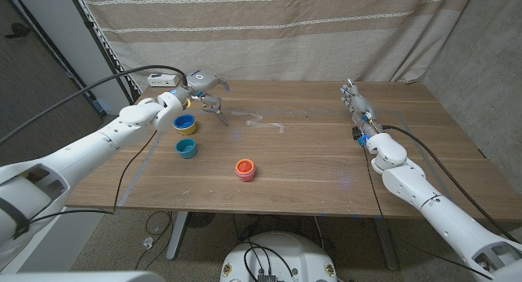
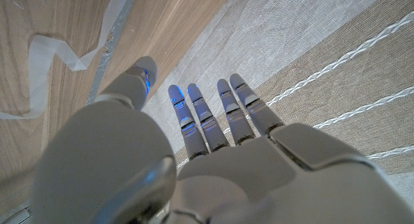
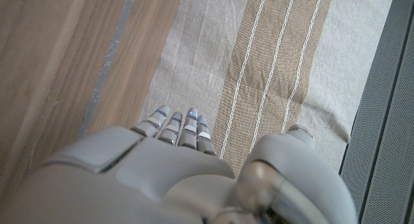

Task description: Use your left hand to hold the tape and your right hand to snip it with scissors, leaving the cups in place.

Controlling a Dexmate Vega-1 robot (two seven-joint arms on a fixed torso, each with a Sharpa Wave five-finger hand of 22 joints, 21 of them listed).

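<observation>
Head view: left hand (image 1: 201, 88) open nr far edge, right hand (image 1: 351, 97) open.

A: table (image 1: 310, 152) is wood-look with visible grain, pretty matt, just a soft sheen. The tape (image 2: 45, 68) on it looks like thin, see-through film, a bit crinkly.

B: yeah, and the backdrop curtain (image 1: 269, 29) is coarse woven cloth with stripes. The 5 cups (image 1: 245, 169) look like smooth plastic. Left hand (image 2: 194, 159) has smooth grey shells, slightly glossy.
</observation>
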